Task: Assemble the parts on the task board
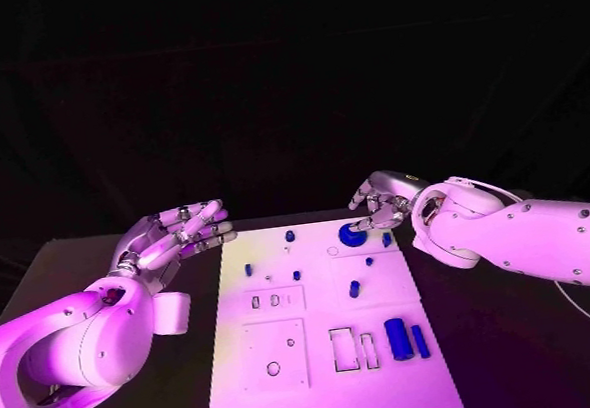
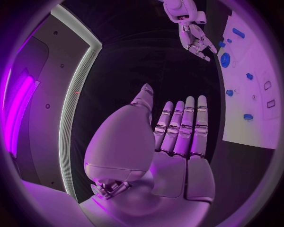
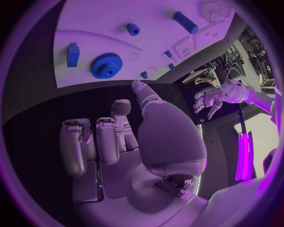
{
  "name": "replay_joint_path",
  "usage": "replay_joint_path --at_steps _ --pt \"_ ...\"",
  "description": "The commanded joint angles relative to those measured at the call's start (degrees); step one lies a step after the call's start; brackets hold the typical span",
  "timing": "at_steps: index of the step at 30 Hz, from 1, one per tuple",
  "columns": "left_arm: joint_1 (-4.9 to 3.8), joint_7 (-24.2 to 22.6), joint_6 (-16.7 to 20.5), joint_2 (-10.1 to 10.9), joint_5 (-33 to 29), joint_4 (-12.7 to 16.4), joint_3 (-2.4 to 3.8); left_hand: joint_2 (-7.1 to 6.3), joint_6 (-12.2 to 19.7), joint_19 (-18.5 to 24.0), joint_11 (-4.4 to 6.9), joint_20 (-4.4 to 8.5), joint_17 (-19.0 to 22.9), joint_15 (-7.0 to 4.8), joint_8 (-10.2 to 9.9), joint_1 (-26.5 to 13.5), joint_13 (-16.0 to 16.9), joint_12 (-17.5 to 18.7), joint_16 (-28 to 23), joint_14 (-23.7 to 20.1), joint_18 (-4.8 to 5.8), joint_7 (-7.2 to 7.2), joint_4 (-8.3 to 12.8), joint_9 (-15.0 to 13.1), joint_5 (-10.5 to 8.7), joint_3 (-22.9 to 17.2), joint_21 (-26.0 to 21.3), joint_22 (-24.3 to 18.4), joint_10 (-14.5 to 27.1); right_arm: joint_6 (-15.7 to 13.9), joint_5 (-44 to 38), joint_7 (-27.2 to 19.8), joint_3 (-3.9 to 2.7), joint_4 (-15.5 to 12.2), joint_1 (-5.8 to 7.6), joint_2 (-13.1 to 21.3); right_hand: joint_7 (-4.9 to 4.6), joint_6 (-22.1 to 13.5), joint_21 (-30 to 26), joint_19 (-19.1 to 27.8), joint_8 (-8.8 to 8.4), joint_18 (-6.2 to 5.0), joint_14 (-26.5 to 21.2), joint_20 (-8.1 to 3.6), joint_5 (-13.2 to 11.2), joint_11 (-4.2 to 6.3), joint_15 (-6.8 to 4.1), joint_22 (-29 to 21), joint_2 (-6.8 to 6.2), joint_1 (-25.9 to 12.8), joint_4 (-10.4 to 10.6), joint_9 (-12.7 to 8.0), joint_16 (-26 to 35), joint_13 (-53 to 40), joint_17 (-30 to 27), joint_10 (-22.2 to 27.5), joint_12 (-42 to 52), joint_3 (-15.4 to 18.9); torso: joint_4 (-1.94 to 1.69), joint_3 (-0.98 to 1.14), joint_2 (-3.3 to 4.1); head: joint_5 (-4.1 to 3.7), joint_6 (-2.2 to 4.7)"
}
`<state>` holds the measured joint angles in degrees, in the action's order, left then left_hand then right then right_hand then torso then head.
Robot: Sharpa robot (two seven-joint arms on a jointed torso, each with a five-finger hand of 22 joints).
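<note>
Low centre of the frame, two blue cylinders (image 1: 399, 338) stand near the task board (image 1: 334, 401)'s lower right. Further up sits one blue gear (image 1: 353, 235). Left hand (image 1: 171, 238) empty, fingers straight and close together; right hand (image 1: 381, 204) just beside the gear, fingers curled, holding nothing.

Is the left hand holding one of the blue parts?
No, the left hand is bare, its fingers straight and holding nothing, beside the board.
</note>
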<state>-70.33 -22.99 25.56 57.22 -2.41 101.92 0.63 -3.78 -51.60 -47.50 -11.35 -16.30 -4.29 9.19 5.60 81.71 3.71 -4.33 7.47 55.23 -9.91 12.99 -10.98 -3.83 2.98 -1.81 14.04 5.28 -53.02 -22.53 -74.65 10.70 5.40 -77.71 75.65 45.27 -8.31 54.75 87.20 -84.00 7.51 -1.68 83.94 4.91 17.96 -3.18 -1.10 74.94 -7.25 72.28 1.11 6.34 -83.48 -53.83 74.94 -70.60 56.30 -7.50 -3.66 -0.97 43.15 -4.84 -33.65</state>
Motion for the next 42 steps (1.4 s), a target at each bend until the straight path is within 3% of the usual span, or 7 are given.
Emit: replay_joint_path --at_steps 1,13,31,42 --pt "-0.1 -0.1 -1.3 -0.2 0.3 -0.1 0.04 0.33 -0.2 -0.6 0.16 0.06 -0.1 -0.03 -0.4 0.3 0.0 0.2 -0.2 0.6 -0.69 0.14 0.4 0.0 -0.05 0.1 0.5 0.0 0.1 6.0 2.4 1.8 -0.03 0.8 0.07 -0.2 -0.14 -1.0 0.5 -3.3 0.41 0.7 3.6 0.59 0.2 -0.31 0.29 11.4 -0.06 0.5 0.5 0.2 -0.5 -3.5 2.3 0.1 3.2 1.0 -0.11 -0.03 -0.01 -0.1 -0.31" --pt "-0.11 -0.1 -1.4 -0.4 0.3 -0.4 0.04 0.33 -0.2 -0.7 0.17 0.08 -0.1 -0.04 -0.4 0.3 0.0 0.3 -0.2 0.7 -0.69 0.13 0.4 0.0 -0.05 0.1 0.5 0.0 0.1 8.6 -2.2 5.0 0.0 4.0 -0.11 -3.0 -0.55 -2.8 1.1 -4.1 1.95 0.97 4.1 1.0 0.5 -0.76 0.8 12.5 0.13 2.0 2.0 0.7 -2.2 -12.6 5.5 -3.1 12.2 3.6 -0.07 -0.14 -0.02 -0.24 -0.56" --pt "-0.11 -0.1 -1.5 -0.8 0.3 -0.7 0.04 0.32 -0.2 -0.7 0.16 0.09 -0.1 -0.04 -0.4 0.3 0.0 0.3 -0.2 0.7 -0.69 0.13 0.4 0.0 -0.05 0.1 0.5 0.0 0.1 9.3 -3.0 6.4 0.11 8.4 -0.85 -6.2 -0.6 -3.0 1.3 -4.3 2.67 1.06 4.2 1.11 0.8 -0.82 0.88 12.8 1.11 3.0 2.3 0.9 -2.6 -14.6 6.3 -3.8 14.1 3.5 -0.08 -0.08 -0.06 -0.24 -1.04" --pt "-0.1 -0.1 -1.5 -0.9 0.4 -0.9 0.04 0.32 -0.2 -0.7 0.16 0.09 -0.1 -0.04 -0.4 0.3 0.0 0.3 -0.2 0.7 -0.69 0.13 0.4 0.0 -0.05 0.1 0.5 0.0 0.1 10.0 -2.5 6.3 0.14 9.0 -1.33 -6.7 -0.53 -2.6 1.4 -4.4 3.27 1.08 4.2 1.12 1.0 -0.78 0.87 12.9 1.58 3.4 2.4 1.1 -2.7 -15.9 6.4 -4.4 15.3 3.3 0.02 -0.09 -0.06 0.0 -1.26"
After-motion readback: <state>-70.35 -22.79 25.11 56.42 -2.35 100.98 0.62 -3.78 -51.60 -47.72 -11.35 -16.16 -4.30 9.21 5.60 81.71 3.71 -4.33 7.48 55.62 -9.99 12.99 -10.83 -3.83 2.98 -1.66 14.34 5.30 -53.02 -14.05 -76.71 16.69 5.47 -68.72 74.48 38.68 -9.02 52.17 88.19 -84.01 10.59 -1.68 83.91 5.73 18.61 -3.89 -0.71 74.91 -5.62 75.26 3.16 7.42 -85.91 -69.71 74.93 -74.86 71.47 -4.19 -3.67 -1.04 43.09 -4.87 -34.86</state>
